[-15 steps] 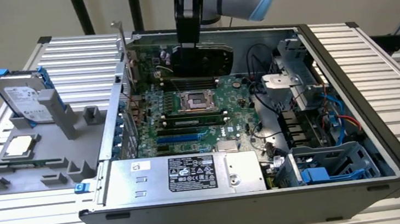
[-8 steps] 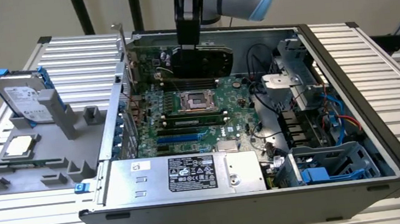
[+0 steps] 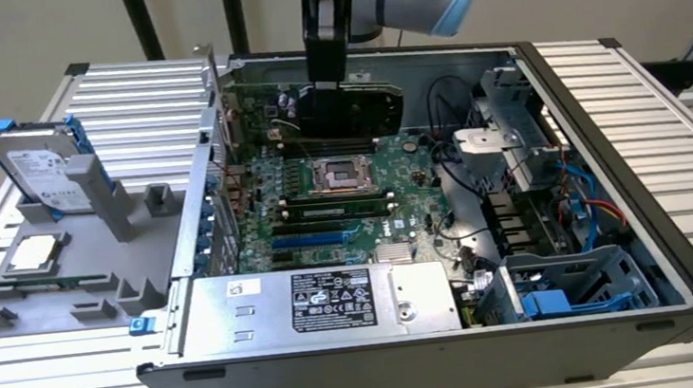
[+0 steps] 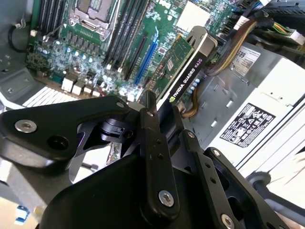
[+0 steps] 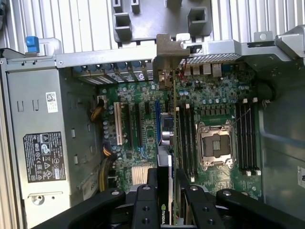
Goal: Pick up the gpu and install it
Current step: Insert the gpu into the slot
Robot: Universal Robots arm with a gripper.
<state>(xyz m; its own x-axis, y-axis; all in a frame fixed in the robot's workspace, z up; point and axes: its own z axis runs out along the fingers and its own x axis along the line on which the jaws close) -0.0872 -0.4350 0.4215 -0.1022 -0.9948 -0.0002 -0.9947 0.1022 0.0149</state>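
Claw state: the claw [image 3: 342, 78] is clenched on the gpu [image 3: 361, 111]; in both wrist views the card is pinched between the fingers [image 5: 152, 183].
GPU position: the card is held on edge inside the open case [image 3: 600, 179], above the motherboard [image 3: 321, 196] and toward the case's far wall in the exterior view.
Direction from claw: the card hangs directly under the claw.
Long axis: the card is laid parallel to the blue slot [image 5: 157, 121], and its silver bracket [image 5: 167, 50] is pointed at the case's slotted rear wall.
Offset: in the first wrist view the card's edge is seen just beside the blue slot; the card is judged not yet seated.
Bystanders: the hard drive [image 3: 46, 170] and processor chip [image 3: 32, 253] are kept on the tabletop [image 3: 640, 70] beside the case, well apart from the claw.
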